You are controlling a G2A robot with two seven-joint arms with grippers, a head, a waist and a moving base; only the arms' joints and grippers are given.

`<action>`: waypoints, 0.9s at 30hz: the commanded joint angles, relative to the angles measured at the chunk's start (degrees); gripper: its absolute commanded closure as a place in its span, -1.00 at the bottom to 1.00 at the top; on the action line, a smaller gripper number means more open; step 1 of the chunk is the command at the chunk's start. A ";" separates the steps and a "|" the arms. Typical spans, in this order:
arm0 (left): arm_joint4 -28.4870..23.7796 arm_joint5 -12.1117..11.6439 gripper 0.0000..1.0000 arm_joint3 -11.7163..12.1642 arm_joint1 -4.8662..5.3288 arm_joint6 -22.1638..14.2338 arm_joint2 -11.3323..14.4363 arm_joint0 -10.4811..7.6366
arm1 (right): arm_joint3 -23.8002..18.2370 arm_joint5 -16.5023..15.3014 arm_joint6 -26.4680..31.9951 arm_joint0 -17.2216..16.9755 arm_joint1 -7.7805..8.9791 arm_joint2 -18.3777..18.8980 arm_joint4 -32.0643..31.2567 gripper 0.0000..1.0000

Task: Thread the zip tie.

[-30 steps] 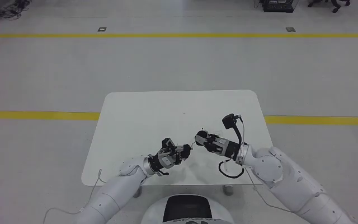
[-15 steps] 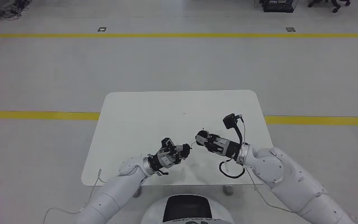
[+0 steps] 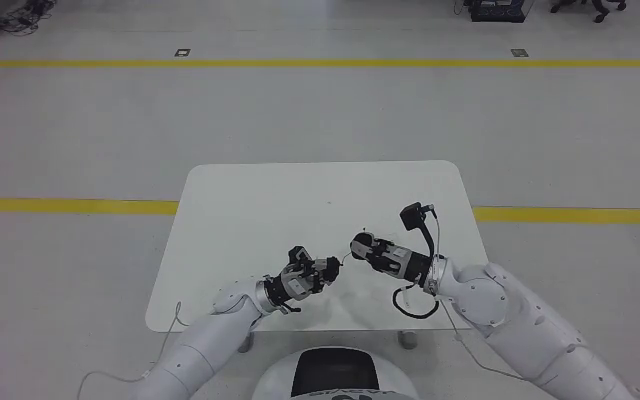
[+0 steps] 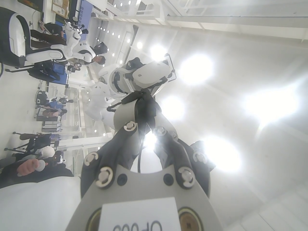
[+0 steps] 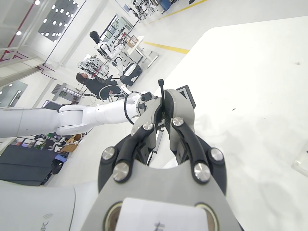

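**Entry 1: zip tie** (image 5: 160, 82). Black, thin. It is held in the air over the near part of the bench (image 3: 260, 200), spanning the small gap between the two grippers and not resting on the surface.

**Entry 2: right gripper** (image 5: 164, 103). Its fingers are pressed together on the strap just below the square head, which stands clear beyond the fingertips. Judged reason: a grip set back from the head leaves the slot exposed and steady, so it can serve as the target.

**Entry 3: left gripper** (image 4: 144, 114). Its fingers are closed on a black length of the strap, which runs up between them toward the right gripper. Glare hides the exact contact at the fingertips. Judged reason: this hand carries the free end and steers it.

**Entry 4: arrangement.** From above, the grippers face each other tip to tip, near but apart. Judged reason: keeping them close leaves only a short, stiff length of strap to aim. Whether the tail has entered the head cannot be told.
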 commanded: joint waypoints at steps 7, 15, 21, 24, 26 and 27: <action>-0.02 0.51 1.00 0.05 -0.05 -0.60 0.14 -0.15 | 0.08 0.00 1.71 0.74 0.17 -0.55 0.36 1.00; 0.13 0.55 1.00 0.04 -0.06 -0.61 0.13 -0.18 | 0.17 0.00 3.55 1.69 0.30 -1.24 0.50 1.00; -0.15 0.52 1.00 0.16 -0.01 -0.50 -0.21 -0.10 | 0.28 0.00 3.08 1.82 0.41 -1.19 0.85 1.00; -0.21 0.54 1.00 0.19 0.01 -0.53 -0.35 -0.09 | 0.16 0.00 2.31 1.50 0.57 -0.73 1.08 1.00; -0.17 0.54 1.00 0.17 0.02 -0.54 -0.38 -0.07 | -0.12 0.00 1.87 1.16 0.69 -0.42 1.36 1.00; -0.10 0.53 1.00 0.17 0.02 -0.52 -0.38 -0.07 | -0.20 0.00 1.65 1.02 0.74 -0.29 1.47 1.00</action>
